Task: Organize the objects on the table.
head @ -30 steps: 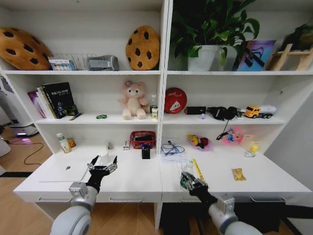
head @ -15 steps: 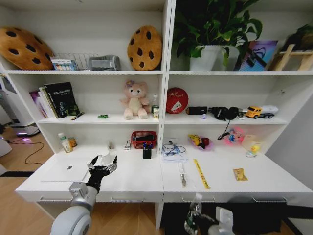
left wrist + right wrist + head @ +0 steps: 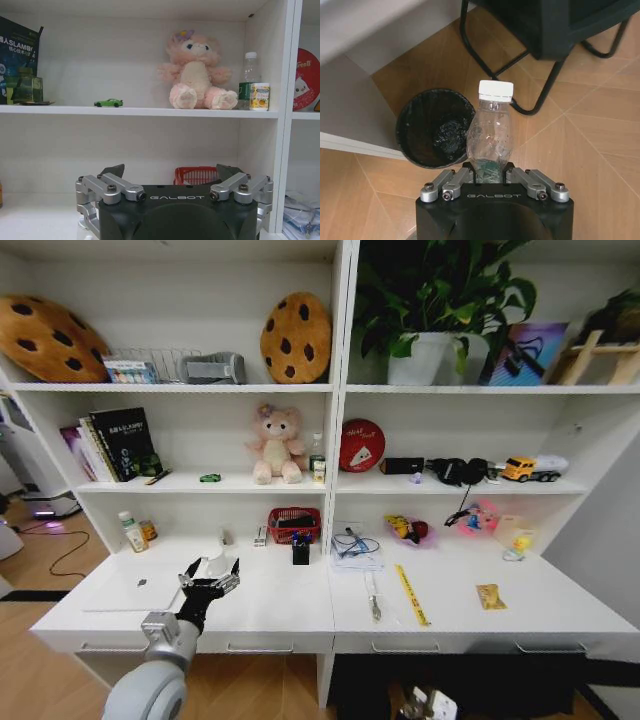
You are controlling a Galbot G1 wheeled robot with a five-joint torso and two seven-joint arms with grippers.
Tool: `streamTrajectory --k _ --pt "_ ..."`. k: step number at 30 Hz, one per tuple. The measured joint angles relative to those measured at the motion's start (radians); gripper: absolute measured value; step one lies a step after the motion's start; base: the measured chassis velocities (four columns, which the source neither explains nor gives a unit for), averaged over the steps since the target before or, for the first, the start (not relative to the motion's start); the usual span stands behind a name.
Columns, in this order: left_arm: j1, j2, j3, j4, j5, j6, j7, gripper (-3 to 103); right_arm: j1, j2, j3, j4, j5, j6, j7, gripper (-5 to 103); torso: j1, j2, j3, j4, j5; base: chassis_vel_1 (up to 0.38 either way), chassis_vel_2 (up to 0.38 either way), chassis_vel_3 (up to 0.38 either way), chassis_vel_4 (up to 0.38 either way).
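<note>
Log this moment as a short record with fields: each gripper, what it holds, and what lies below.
left gripper: open, hovering over the white table, beside the silver laptop
right gripper: shut on a clear plastic bottle with a white cap, held below table level
below the bottle: a black waste bin on the wooden floor, slightly to one side of the bottle
on the table: yellow ruler, red basket
shelf: green toy car, pink teddy bear

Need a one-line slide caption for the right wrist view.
Right gripper holds a clear plastic bottle beside a black waste bin on the wooden floor.
</note>
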Motion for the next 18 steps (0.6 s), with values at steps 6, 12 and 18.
streamTrajectory --k 6,12,18 --pt "0.000 0.000 0.000 0.000 0.000 0.000 -0.001 100 0.099 0.031 0.013 -0.403 -0.363 0.134 -0.529 24 0.000 0.000 0.000 -0.0001 0.0004 0.000 0.000 0.000 0.000" --pt "0.000 0.000 0.000 0.000 0.000 0.000 0.000 100 0.280 0.062 0.019 -0.944 -0.996 0.599 -1.025 24 0.000 0.000 0.000 0.0000 0.0005 0.000 0.000 0.000 0.000" --pt "0.000 0.000 0.000 0.000 0.000 0.000 0.000 100 0.453 0.089 0.008 -1.259 -1.212 0.963 -1.108 24 0.000 0.000 0.000 0.0001 0.0003 0.000 0.000 0.000 0.000"
